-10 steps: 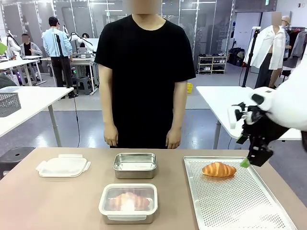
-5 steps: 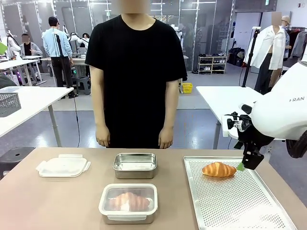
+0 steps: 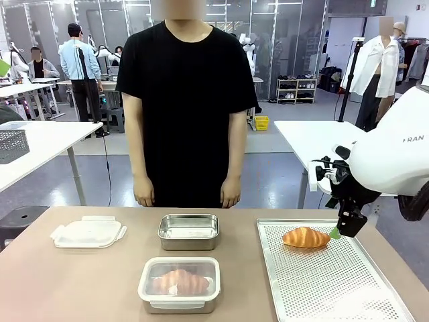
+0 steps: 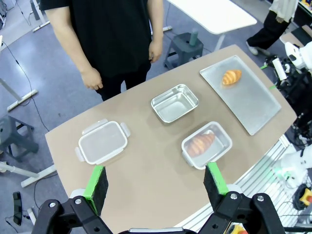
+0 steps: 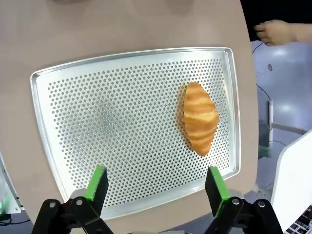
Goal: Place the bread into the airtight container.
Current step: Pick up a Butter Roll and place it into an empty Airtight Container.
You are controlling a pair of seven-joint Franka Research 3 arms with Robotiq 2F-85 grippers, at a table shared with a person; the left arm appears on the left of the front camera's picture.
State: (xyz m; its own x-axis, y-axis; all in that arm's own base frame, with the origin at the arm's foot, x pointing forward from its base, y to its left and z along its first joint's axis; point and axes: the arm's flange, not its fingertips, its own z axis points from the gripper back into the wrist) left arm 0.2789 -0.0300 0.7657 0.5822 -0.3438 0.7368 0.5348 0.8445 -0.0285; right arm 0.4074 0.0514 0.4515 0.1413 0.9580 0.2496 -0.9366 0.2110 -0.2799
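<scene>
bread: golden-brown croissant (image 5: pixel 200 118) on perforated metal tray (image 5: pixel 122 107), 1 o'clock of right fingers (image 5: pixel 215 189), apart
fingers: right fingers released; left fingers (image 4: pixel 97 183) released, empty
surface: tan surface (image 3: pixel 80 282), open steel container (image 3: pixel 188 231) mid-way
room: person in black shirt (image 3: pixel 188 100) at 12 o'clock

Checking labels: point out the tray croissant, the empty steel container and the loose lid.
tray croissant (image 3: pixel 305 237), front view, middle of crust.
steel container (image 3: pixel 188 243), front view, near wall.
lid (image 3: pixel 88 233), front view, top centre.

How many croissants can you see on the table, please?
2. One croissant lies on the perforated tray at the robot's right; the other croissant sits inside the lidded container near the table's front edge. None seems hidden.
</scene>
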